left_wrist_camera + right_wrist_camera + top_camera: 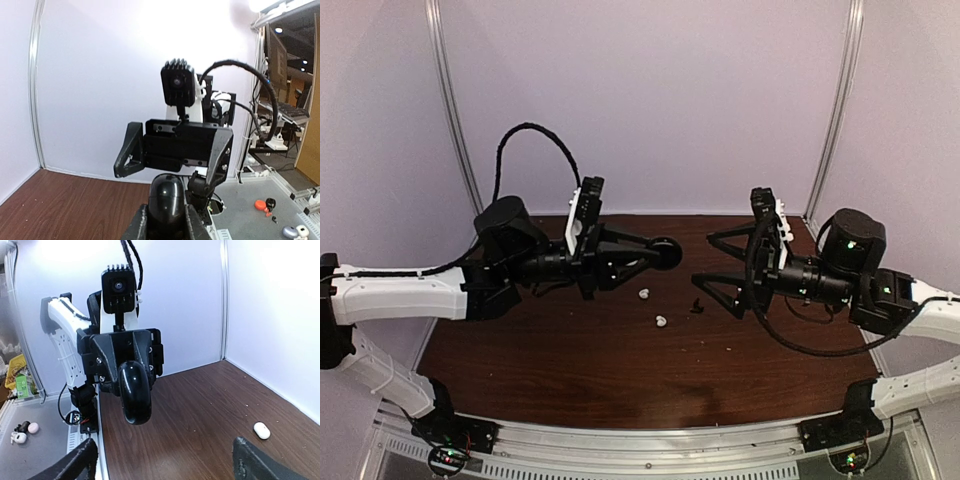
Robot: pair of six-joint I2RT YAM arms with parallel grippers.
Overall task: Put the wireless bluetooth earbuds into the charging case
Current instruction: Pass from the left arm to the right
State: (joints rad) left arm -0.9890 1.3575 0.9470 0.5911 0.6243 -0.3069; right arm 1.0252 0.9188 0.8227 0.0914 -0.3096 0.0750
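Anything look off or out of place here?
Two glossy white earbuds and a small black irregular piece lie scattered loose on the dark wooden table. The black round case is off the table, clamped in the left gripper.

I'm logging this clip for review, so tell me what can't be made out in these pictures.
- Black case: only its outer shell shows in every view; the left hand covers the rest, so open or shut is unclear.
- Small black piece: too small in the top view to tell its shape; outside both wrist views.
- Nearer white earbud and farther white earbud: tiny in the top view; the right wrist view catches just one.
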